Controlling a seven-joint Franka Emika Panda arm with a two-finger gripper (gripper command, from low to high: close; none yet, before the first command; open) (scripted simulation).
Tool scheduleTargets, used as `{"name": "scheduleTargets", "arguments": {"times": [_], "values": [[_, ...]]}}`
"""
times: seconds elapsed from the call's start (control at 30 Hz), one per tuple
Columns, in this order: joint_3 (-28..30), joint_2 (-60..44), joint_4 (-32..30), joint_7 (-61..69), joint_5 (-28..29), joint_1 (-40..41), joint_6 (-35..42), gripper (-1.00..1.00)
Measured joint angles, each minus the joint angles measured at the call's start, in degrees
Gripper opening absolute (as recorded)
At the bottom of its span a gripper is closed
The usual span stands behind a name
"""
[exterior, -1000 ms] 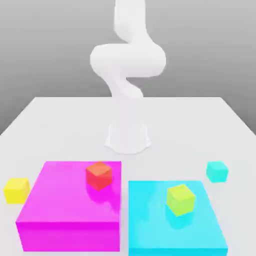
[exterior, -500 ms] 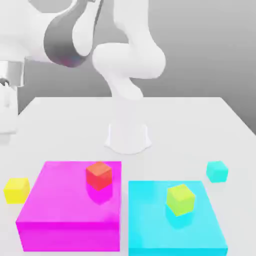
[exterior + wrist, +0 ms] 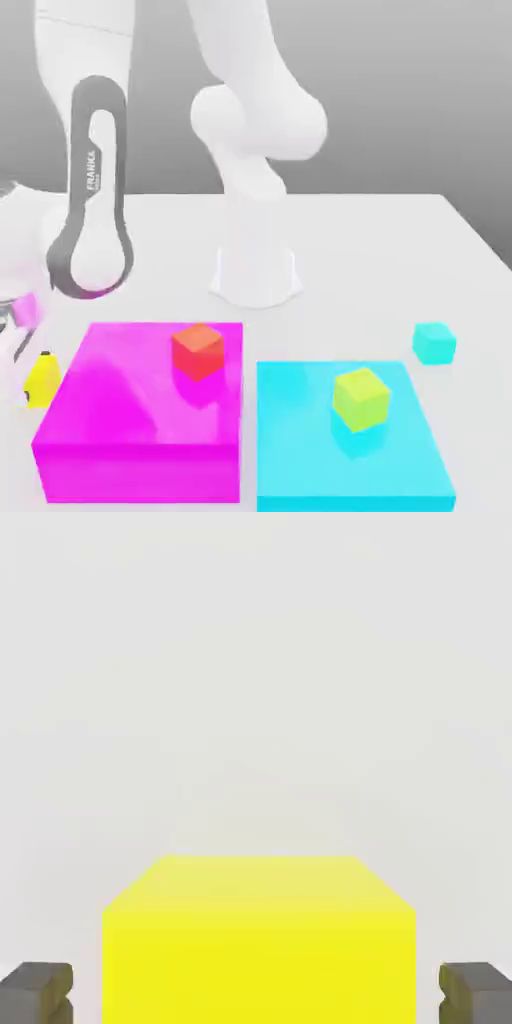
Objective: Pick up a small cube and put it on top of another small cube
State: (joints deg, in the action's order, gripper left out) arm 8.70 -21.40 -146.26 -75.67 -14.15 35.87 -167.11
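Observation:
The small yellow cube [image 3: 41, 382] rests on the white table at the exterior view's left, beside the magenta block, and the lowered arm partly covers it. In the hand view the yellow cube [image 3: 258, 942] lies between the two fingers of my gripper [image 3: 256, 994]. One dark fingertip [image 3: 36, 992] stands on each side of it, with a narrow gap to the cube's faces, so the gripper is open around it. The small cyan cube [image 3: 434, 342] sits alone on the table at the exterior view's right.
A large flat magenta block [image 3: 130, 420] carries a red cube [image 3: 198, 350]. A large flat cyan block [image 3: 300, 450] carries a lime-green cube [image 3: 361, 398]. The robot's base [image 3: 255, 272] stands behind them, and the arm's grey-banded link [image 3: 92, 200] hangs over the left.
The arm has swung down over the left of the table onto the yellow cube. The fingers are still wide apart, one on each side of the cube.

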Motion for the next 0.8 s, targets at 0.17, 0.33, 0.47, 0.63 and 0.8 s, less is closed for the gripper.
{"name": "scheduleTargets", "arguments": {"times": [0.17, 0.33, 0.47, 0.63, 0.8], "values": [[0.85, 1.64, -0.36, -0.90, 1.14, -0.59, 1.26, -1.00], [4.43, 10.00, -1.81, -6.33, 6.96, -2.84, 8.20, -1.00], [2.58, 9.98, 0.84, -10.05, 11.67, -8.25, 6.58, -1.00], [-3.19, 14.36, 1.25, -14.35, 19.02, -17.27, 5.17, -1.00], [-10.80, 18.80, -2.34, -22.07, 17.53, -30.36, 6.82, -1.00]]}}
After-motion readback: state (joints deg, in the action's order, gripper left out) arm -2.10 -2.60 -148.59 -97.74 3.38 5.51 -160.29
